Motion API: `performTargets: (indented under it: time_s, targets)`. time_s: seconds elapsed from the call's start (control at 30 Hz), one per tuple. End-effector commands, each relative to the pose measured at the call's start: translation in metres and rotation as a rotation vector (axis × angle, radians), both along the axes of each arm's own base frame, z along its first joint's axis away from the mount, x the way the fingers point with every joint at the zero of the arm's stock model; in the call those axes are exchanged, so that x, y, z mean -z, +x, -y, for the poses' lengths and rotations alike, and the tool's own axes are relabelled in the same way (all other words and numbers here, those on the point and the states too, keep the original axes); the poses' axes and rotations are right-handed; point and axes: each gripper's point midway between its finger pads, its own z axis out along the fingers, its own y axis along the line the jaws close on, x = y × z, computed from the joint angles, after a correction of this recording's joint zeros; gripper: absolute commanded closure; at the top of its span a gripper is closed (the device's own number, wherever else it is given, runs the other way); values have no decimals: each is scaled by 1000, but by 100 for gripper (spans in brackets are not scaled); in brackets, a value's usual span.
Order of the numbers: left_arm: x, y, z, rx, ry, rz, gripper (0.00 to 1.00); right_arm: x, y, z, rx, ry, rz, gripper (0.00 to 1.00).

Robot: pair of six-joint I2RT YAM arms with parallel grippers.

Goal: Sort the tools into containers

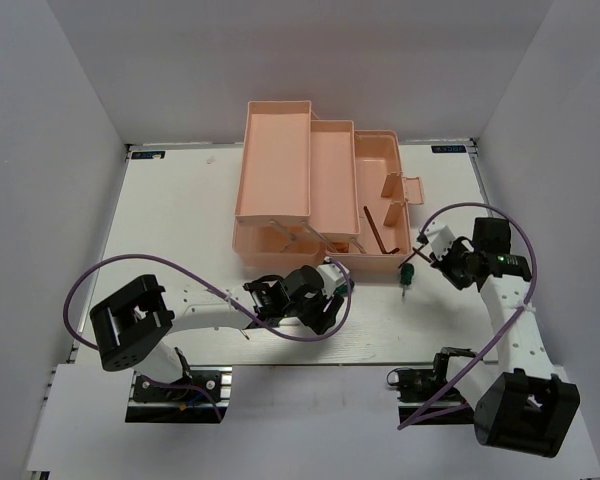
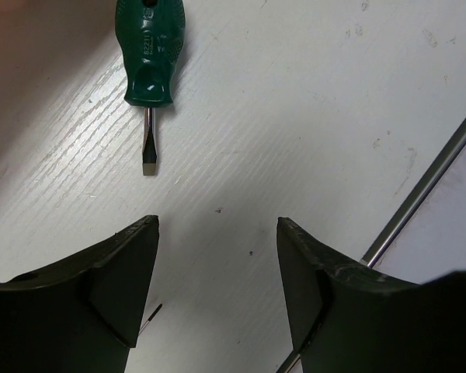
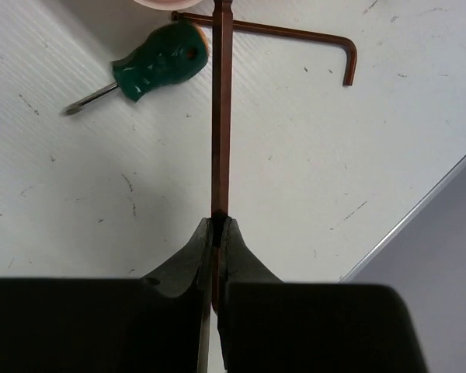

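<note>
The pink box [image 1: 275,160] is open, insides unclear. Right fingers [image 3: 188,263] pinch one brown key [image 3: 220,116]; second key [image 3: 295,37] and green screwdriver [image 3: 159,66] lie ahead. Left fingers [image 2: 116,291] spread, second screwdriver [image 2: 149,54] ahead

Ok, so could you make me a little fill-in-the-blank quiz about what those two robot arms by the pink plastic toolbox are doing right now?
1. The left gripper hangs ___ over the white table, with nothing between its fingers.
2. The thin metal bar clamped in the right gripper is ___ in colour.
3. The stubby flat-tipped screwdriver lying ahead of the left gripper has a ___ handle.

Missing words: open; brown; green.
</note>
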Motion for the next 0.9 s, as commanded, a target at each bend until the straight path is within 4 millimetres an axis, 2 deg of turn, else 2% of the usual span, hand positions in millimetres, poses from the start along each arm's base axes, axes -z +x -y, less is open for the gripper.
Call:
performTargets:
  time_s: [0.0,0.07,0.1,0.17,0.2,0.23,0.3,0.33,0.43,0.53,0.57,0.63,0.8,0.83,0.87]
  targets:
    - [-16,1,10,8,-39,9,27,-15,0,-4,-6,27,37,100]
    - [-19,2,11,14,-44,19,27,-24,-2,-13,-21,75,48,100]
    - [-19,2,11,14,-44,19,27,-37,-3,-28,-64,147,81,100]
    - [-19,2,11,14,-44,19,27,-52,-9,-40,-91,213,71,100]
    - [-16,1,10,14,-36,15,27,-56,-16,-56,-132,293,40,100]
    - [-16,1,10,14,-36,15,27,-72,-11,-60,-128,321,61,100]
    - [-16,1,10,14,-36,15,27,-79,-6,-71,-129,395,46,100]
    - [-16,1,10,14,-36,15,27,-90,-1,-73,-131,413,59,100]
    - [-11,0,7,14,-26,10,27,-99,13,-79,-123,460,31,100]
    - [-15,0,8,8,-37,8,27,-95,29,-70,-76,420,26,100]
    - [-15,0,8,8,-37,8,27,-84,30,-61,-42,372,16,100]
    - [-16,-1,6,8,-40,9,27,-75,34,-48,-19,304,25,100]
    - [-11,0,7,8,-29,4,27,-54,27,-41,3,267,-29,100]
    - [-15,1,10,8,-37,8,27,-49,28,-39,26,266,-29,94]
    - [-15,-1,11,15,-40,2,27,-42,32,-35,40,253,-41,81]
